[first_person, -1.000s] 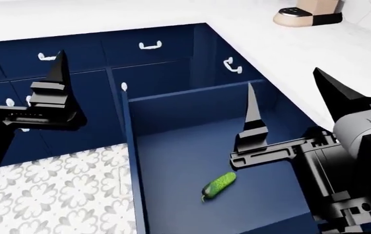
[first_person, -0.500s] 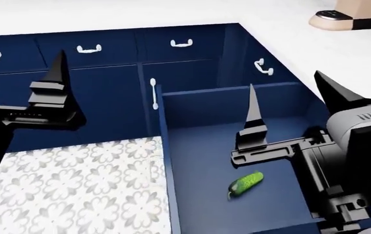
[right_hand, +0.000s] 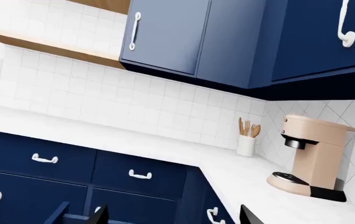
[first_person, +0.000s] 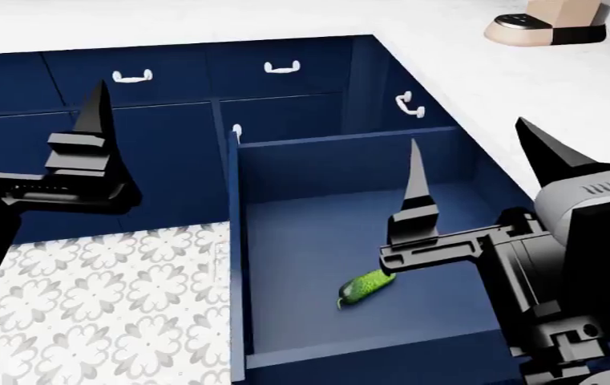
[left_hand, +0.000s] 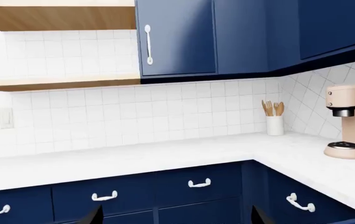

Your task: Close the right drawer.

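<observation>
**Right drawer extended; both grippers released**

1. Countertop (first_person: 283, 20): a white L-shaped surface running across the 12 o'clock edge of the head view and down the 3 o'clock side. Navy cabinet fronts sit beneath it.

2. The right drawer (first_person: 316, 241): pulled fully out from the corner run, occupying the centre to 5 o'clock region of the head view. The navy box interior is exposed. Its near wall lies at 6 o'clock. Its handle is visible against the floor in the head view.

3. Patterned floor (first_person: 102, 313): grey-and-white tile at 8 o'clock, beside the drawer's left wall.

4. Right gripper (first_person: 476, 172): positioned above the drawer's 3 o'clock half. The fingers stand spread well apart and hold nothing.

5. Left gripper (first_person: 26, 120): located at 9 o'clock, over the cabinet fronts and floor, well apart from the drawer. One finger (first_person: 90, 128) shows clearly in the head view. In the left wrist view both fingertips stand wide apart with nothing between them.

6. Coffee machine (right_hand: 311, 154): beige, standing on the countertop at 1 o'clock of the head view.

7. Utensil holder (right_hand: 246, 143): white cup with wooden utensils, just beside the coffee machine.

8. Cucumber (first_person: 365, 287): small, green, lying on the drawer floor, below the right gripper's inner finger (first_person: 415, 200).
</observation>
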Robot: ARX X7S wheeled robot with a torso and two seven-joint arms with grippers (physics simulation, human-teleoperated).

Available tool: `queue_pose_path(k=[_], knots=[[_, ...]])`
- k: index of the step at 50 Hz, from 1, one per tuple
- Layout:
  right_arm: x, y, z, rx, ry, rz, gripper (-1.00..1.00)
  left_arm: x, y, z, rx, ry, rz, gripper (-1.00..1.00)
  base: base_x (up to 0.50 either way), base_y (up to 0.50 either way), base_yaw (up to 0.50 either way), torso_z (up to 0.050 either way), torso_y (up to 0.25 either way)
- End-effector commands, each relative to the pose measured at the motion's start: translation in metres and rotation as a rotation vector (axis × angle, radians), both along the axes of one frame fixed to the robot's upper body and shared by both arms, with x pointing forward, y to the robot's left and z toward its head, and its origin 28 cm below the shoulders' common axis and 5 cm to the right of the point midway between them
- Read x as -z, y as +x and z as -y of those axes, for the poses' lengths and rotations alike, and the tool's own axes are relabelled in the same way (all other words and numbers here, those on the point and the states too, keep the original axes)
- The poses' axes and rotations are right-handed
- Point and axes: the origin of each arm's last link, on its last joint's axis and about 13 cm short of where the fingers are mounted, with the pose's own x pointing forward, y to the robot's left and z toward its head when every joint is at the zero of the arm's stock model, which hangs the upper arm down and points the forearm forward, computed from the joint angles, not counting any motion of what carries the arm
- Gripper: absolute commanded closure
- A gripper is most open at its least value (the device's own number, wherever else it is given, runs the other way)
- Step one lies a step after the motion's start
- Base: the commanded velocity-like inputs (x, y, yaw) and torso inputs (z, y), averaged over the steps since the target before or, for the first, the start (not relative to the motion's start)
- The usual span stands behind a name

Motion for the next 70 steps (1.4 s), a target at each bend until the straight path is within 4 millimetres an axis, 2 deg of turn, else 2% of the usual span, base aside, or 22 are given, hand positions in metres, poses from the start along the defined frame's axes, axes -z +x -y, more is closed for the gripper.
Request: queue_pose_path(k=[1,7,17,19,26,50,56,62,70], knots=[[-0.001,-0.002,-0.001,-0.011,-0.014,0.028,-1.00,-0.001,-0.001,0.000,-0.003,0.001,0.003,-1.00,0.00,0.00,0.00,0.000,0.000],[0.000,-0.003,-0.001,-0.025,-0.013,0.036,-1.00,-0.001,-0.001,0.000,-0.003,0.001,0.004,-1.00,0.07,0.41,0.00,0.000,0.000],[0.001,-0.002,0.000,-0.023,-0.026,0.038,-1.00,-0.001,-0.001,0.000,-0.002,0.001,0.006,-1.00,-0.22,0.04,0.00,0.000,0.000],[0.002,-0.002,-0.001,-0.027,0.014,0.022,-1.00,-0.001,-0.002,0.000,-0.001,0.001,0.005,-1.00,0.00,0.00,0.00,0.000,0.000],[0.001,-0.003,-0.001,-0.036,-0.007,0.034,-1.00,-0.001,-0.002,0.000,0.000,0.002,0.006,-1.00,0.00,0.00,0.36,0.000,0.000],[0.004,-0.002,-0.003,-0.024,-0.048,0.009,-1.00,0.002,0.004,-0.002,-0.014,0.003,-0.002,-1.00,0.08,-0.01,0.00,0.000,0.000],[0.000,-0.003,-0.002,-0.021,-0.033,0.017,-1.00,0.017,0.019,-0.004,-0.029,0.010,-0.067,-1.00,0.00,0.00,0.00,0.000,0.000],[-0.005,-0.005,0.000,-0.012,-0.017,0.032,-1.00,0.043,0.041,-0.007,-0.053,0.018,-0.164,-1.00,0.00,0.00,0.00,0.000,0.000],[-0.009,-0.006,0.001,-0.006,-0.009,0.043,-1.00,0.071,0.060,-0.009,-0.054,0.006,-0.267,-1.00,0.00,0.00,0.00,0.000,0.000]])
